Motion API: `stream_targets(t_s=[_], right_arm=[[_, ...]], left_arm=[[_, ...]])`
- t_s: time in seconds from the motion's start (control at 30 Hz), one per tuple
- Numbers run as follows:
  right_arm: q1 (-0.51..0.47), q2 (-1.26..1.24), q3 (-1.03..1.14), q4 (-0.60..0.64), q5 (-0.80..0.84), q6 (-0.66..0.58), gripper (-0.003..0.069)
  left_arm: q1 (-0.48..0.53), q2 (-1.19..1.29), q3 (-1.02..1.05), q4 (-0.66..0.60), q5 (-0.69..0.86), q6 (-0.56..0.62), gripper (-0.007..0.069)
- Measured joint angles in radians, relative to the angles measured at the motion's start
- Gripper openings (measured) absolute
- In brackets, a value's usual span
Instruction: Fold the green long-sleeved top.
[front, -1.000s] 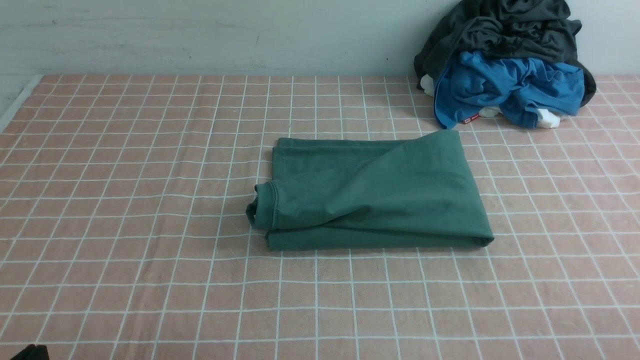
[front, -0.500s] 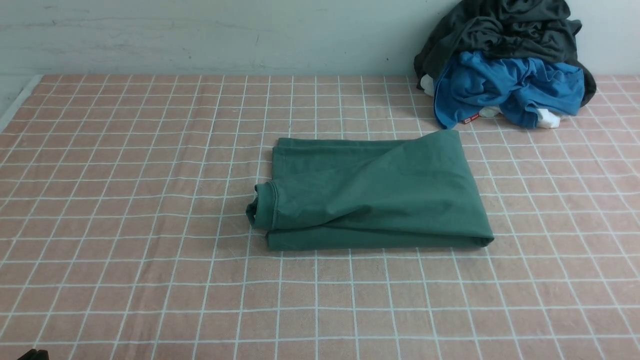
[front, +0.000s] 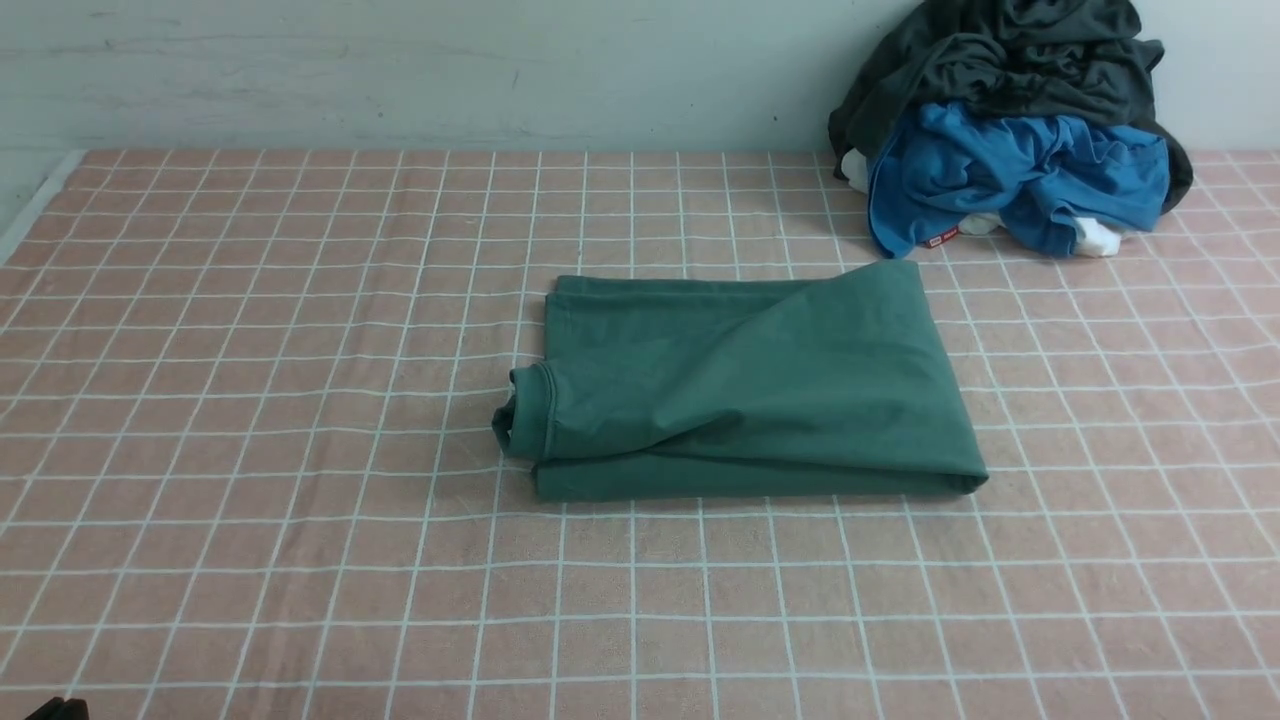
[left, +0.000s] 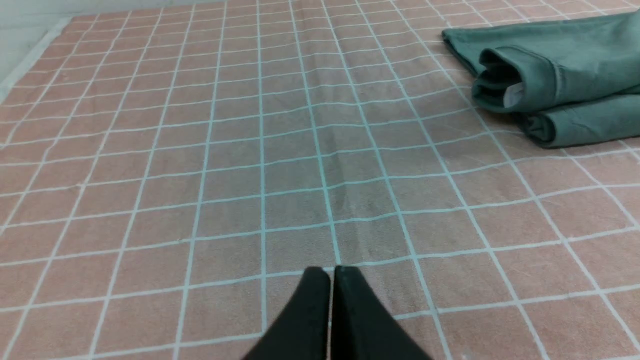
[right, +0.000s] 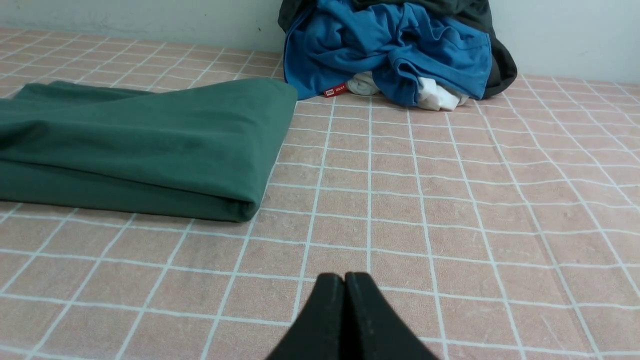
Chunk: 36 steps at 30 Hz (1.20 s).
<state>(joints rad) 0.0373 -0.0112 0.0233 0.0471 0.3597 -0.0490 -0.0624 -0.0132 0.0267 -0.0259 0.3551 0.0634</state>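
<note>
The green long-sleeved top (front: 745, 385) lies folded into a compact rectangle in the middle of the checked table, a cuffed sleeve end sticking out on its left side. It also shows in the left wrist view (left: 555, 82) and in the right wrist view (right: 140, 142). My left gripper (left: 331, 270) is shut and empty, low over bare cloth well away from the top. My right gripper (right: 344, 276) is shut and empty, also apart from the top. In the front view only a dark tip of the left arm (front: 60, 710) shows at the bottom left corner.
A heap of clothes stands against the wall at the back right: a dark grey-black garment (front: 1000, 50) over a bright blue garment (front: 1010, 170), with white pieces beneath. The pink checked cloth (front: 300, 400) covers the table. The wall runs along the back.
The dark tip of the left arm at the bottom left corner of the front view has sunk further out of the frame. The green top has not moved.
</note>
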Motion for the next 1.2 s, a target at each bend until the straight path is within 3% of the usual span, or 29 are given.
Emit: stream_targets(t_s=[1.2], right_arm=[[0.000, 0.000, 0.000, 0.000, 0.000, 0.000, -0.0013]], left_arm=[[0.023, 0.000, 0.000, 0.000, 0.000, 0.008, -0.0003]])
